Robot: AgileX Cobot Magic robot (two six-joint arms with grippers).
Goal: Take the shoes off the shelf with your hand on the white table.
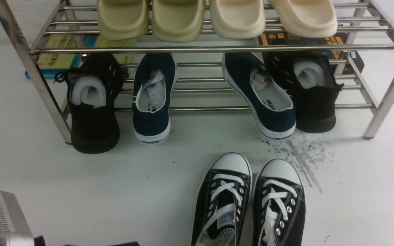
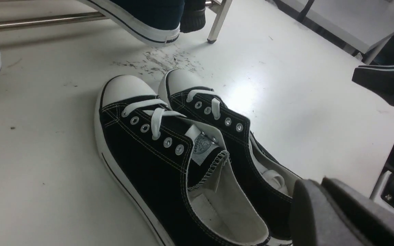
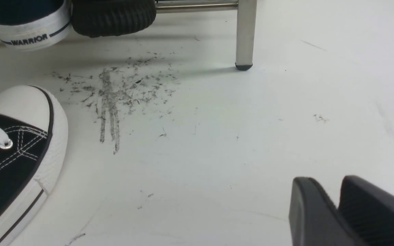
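The shoes, a pair of black canvas sneakers with white laces and toe caps, stand side by side on the white table point(image 1: 80, 177) in front of the shelf point(image 1: 217, 49), one point(image 1: 222, 201) left of the other point(image 1: 279, 205). In the left wrist view both shoes point(image 2: 149, 150) lie close below my left gripper point(image 2: 315, 180), which hangs over the heel end with its fingers pressed together and nothing between them. My right gripper point(image 3: 324, 177) hovers over bare table to the right of the right shoe's toe cap point(image 3: 19, 136), with a narrow gap between its fingertips and nothing in it.
On the shelf's lower tier sit two navy WARRIOR shoes point(image 1: 152, 99) between two all-black shoes point(image 1: 92, 102); cream slippers point(image 1: 217, 17) fill the top tier. Dark scuff streaks point(image 1: 303, 153) mark the table near the shelf's right leg point(image 3: 246, 34). Books point(image 1: 60, 58) lie behind.
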